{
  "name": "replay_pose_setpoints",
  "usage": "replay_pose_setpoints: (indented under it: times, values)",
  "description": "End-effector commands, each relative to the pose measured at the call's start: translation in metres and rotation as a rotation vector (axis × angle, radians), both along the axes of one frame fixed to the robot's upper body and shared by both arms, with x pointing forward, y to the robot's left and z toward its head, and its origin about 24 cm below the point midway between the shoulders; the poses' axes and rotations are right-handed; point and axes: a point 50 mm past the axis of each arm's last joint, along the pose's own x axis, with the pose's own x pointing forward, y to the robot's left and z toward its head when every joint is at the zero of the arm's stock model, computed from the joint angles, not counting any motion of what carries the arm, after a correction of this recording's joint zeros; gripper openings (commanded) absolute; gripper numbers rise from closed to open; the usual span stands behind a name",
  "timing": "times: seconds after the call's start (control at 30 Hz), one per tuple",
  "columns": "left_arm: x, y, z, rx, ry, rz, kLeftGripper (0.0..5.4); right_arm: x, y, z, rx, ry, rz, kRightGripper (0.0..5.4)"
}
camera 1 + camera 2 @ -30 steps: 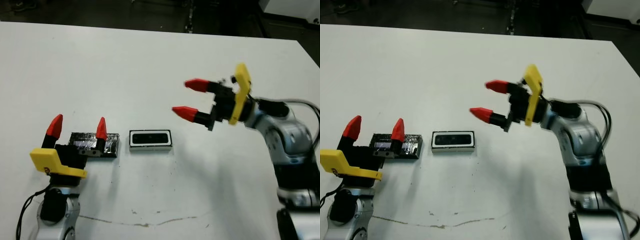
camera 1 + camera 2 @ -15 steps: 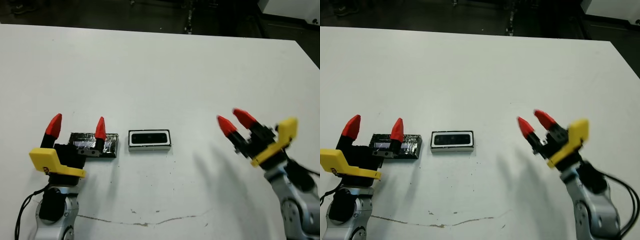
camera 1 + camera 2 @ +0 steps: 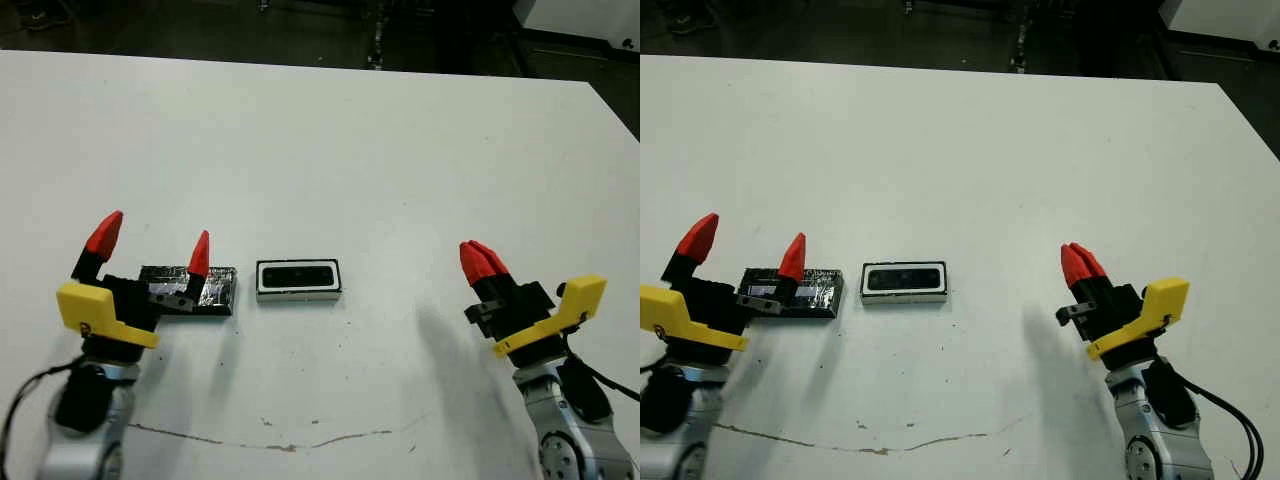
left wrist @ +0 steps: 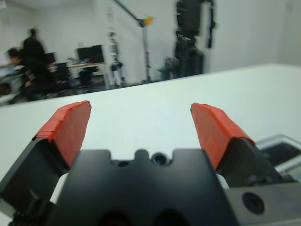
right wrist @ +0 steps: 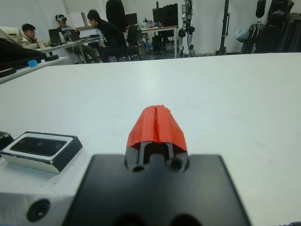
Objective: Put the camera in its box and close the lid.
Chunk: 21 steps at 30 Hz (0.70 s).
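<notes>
The white-rimmed box (image 3: 299, 279) sits at the table's middle with the glossy black camera (image 3: 298, 274) lying inside it. Just left of it lies the speckled black lid (image 3: 190, 290), flat on the table. My left gripper (image 3: 152, 248) is open, raised over the lid's left part, its right fingertip above the lid. My right gripper (image 3: 484, 261) is shut on nothing, low at the front right, well apart from the box. The right wrist view shows the box (image 5: 41, 150) off to one side of the shut fingertips (image 5: 157, 123).
A thin dark scratch (image 3: 270, 435) runs across the table near its front edge. People sit at desks (image 5: 61, 33) beyond the table in the wrist views. The table's far edge (image 3: 300, 62) borders a dark floor.
My right gripper drew back from above the table's middle right to the front right, lowered, and went from open to shut. My left gripper shifted slightly left and stayed open.
</notes>
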Motion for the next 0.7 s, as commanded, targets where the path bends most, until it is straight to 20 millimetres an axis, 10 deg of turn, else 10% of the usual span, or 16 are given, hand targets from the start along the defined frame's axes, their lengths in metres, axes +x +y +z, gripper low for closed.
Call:
replay_pose_setpoints:
  times: [0.03,0.4,0.7]
  values:
    - [0.011,0.014,0.020,0.151,0.031,-0.142,5.40,0.000,-0.001,-0.002,-0.018,-0.008,-0.011,0.01]
    - [0.059,0.050,0.069,0.549,0.323,-0.590,5.40,0.000,-0.001,-0.006,-0.029,-0.002,-0.016,0.01]
    - [0.088,0.042,0.060,0.552,0.419,-0.881,5.40,-0.001,-0.002,-0.006,-0.018,0.005,-0.023,0.01]
